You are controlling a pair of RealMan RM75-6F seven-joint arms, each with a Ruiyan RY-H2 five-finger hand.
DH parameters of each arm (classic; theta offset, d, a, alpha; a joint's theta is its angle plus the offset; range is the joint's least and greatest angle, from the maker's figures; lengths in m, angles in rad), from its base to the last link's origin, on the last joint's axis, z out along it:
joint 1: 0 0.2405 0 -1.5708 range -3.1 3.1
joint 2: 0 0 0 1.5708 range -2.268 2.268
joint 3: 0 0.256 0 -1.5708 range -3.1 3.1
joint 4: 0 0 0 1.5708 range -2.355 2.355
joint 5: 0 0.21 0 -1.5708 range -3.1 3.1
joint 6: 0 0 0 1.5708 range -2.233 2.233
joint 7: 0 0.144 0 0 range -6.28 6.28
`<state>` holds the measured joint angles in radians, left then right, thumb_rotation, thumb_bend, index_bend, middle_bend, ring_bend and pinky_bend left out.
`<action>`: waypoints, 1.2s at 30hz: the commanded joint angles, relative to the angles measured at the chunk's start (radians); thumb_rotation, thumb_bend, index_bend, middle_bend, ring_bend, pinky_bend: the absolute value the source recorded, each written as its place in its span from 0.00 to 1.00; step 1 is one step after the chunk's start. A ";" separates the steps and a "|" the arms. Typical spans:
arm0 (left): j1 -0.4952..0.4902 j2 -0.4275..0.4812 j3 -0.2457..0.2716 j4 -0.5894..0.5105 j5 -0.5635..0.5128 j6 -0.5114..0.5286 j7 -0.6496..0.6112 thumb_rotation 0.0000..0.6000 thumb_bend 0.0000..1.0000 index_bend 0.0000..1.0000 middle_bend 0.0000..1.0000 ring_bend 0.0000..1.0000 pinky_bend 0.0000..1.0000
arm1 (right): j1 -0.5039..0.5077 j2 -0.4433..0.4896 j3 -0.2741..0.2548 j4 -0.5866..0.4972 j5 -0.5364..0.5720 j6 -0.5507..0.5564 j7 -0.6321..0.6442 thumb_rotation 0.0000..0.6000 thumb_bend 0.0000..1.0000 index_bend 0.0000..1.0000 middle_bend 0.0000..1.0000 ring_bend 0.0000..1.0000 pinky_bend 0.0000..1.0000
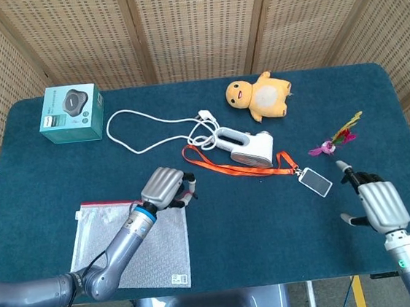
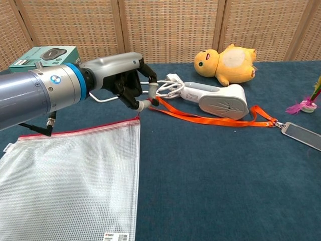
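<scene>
My left hand [image 1: 166, 187] [image 2: 126, 83] pinches the red-zippered corner of a clear mesh zip pouch [image 1: 133, 241] [image 2: 75, 181] and holds that corner raised off the blue table [image 1: 227, 224]. The pouch hangs slanting down toward the front left. My right hand [image 1: 375, 201] hovers above the front right of the table with fingers apart, holding nothing; it does not appear in the chest view. The nearest things to it are a clear badge holder [image 1: 315, 181] [image 2: 302, 134] on an orange lanyard [image 1: 228, 168] [image 2: 205, 119].
A white handheld device [image 1: 248, 147] [image 2: 220, 99] with its white cable [image 1: 140, 131] lies mid-table. A yellow plush duck [image 1: 261, 95] [image 2: 228, 63] sits behind it. A teal box [image 1: 72, 112] [image 2: 42, 60] stands back left. A small feathered flower [image 1: 335, 140] [image 2: 308, 103] lies at right.
</scene>
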<state>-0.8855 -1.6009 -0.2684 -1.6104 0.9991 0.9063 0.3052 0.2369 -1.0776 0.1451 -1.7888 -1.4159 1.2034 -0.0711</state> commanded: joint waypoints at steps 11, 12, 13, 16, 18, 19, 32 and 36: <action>-0.045 0.017 -0.087 -0.024 -0.046 -0.061 -0.154 1.00 0.84 0.85 1.00 1.00 1.00 | 0.432 -0.019 0.167 -0.102 0.648 -0.573 0.225 1.00 0.00 0.30 0.91 0.83 1.00; -0.052 0.012 -0.092 -0.022 -0.053 -0.064 -0.160 1.00 0.84 0.85 1.00 1.00 1.00 | 0.464 -0.025 0.173 -0.104 0.708 -0.606 0.243 1.00 0.01 0.31 0.91 0.83 1.00; -0.056 0.009 -0.094 -0.021 -0.055 -0.064 -0.161 1.00 0.84 0.85 1.00 1.00 1.00 | 0.479 -0.027 0.172 -0.101 0.732 -0.617 0.246 1.00 0.01 0.31 0.91 0.83 1.00; -0.071 -0.003 -0.101 -0.017 -0.056 -0.055 -0.161 1.00 0.84 0.85 1.00 1.00 1.00 | 0.560 -0.066 0.150 -0.078 0.832 -0.640 0.234 1.00 0.03 0.32 0.91 0.83 1.00; -0.080 -0.011 -0.106 -0.013 -0.058 -0.045 -0.157 1.00 0.84 0.85 1.00 1.00 1.00 | 0.602 -0.098 0.136 -0.065 0.891 -0.627 0.226 1.00 0.04 0.33 0.91 0.83 1.00; -0.086 -0.016 -0.109 -0.010 -0.061 -0.039 -0.153 1.00 0.84 0.85 1.00 1.00 1.00 | 0.625 -0.119 0.133 -0.061 0.928 -0.623 0.231 1.00 0.04 0.34 0.91 0.83 1.00; -0.105 -0.041 -0.113 -0.001 -0.070 0.000 -0.162 1.00 0.84 0.85 1.00 1.00 1.00 | 0.779 -0.283 0.127 0.008 1.134 -0.486 0.211 1.00 0.06 0.38 0.91 0.84 1.00; -0.102 -0.041 -0.113 -0.007 -0.069 0.005 -0.181 1.00 0.84 0.85 1.00 1.00 1.00 | 0.792 -0.329 0.142 0.042 1.174 -0.459 0.218 1.00 0.11 0.41 0.91 0.84 1.00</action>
<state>-0.9880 -1.6418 -0.3814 -1.6164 0.9290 0.9099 0.1253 1.0197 -1.3926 0.2793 -1.7593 -0.2551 0.7358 0.1445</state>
